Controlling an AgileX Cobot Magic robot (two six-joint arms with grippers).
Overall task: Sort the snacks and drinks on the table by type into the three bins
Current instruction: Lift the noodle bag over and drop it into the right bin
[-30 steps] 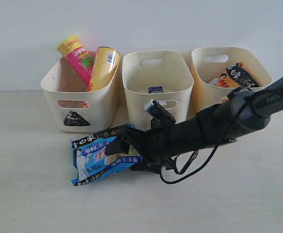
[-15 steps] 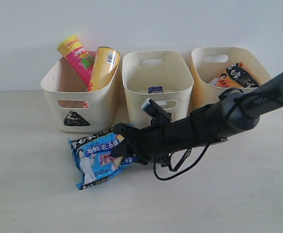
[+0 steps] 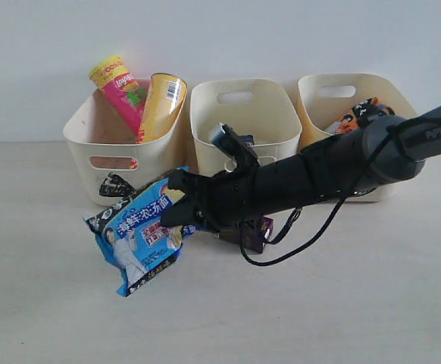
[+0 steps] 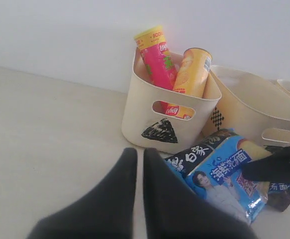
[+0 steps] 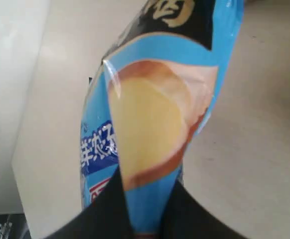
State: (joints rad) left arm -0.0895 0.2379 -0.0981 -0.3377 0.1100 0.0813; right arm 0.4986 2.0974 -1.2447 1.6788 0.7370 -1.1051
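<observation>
While your right hand [image 3: 173, 214] pinches the blue-and-white packet [image 3: 136, 236] aloft, both chip canisters [image 3: 160, 102] sit binned. That packet and the purple carton [image 3: 257, 232] remain to sort; your left hand [image 4: 140, 152] is closed, empty.

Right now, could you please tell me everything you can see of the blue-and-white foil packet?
The blue-and-white foil packet is a flat, glossy, crinkled pouch with a black band along one end, white lettering, a printed portrait and a food picture. The right gripper is shut on one edge, and it hangs tilted in front of the triangle-marked bin. Whether its lowest corner clears the table I cannot tell.
</observation>
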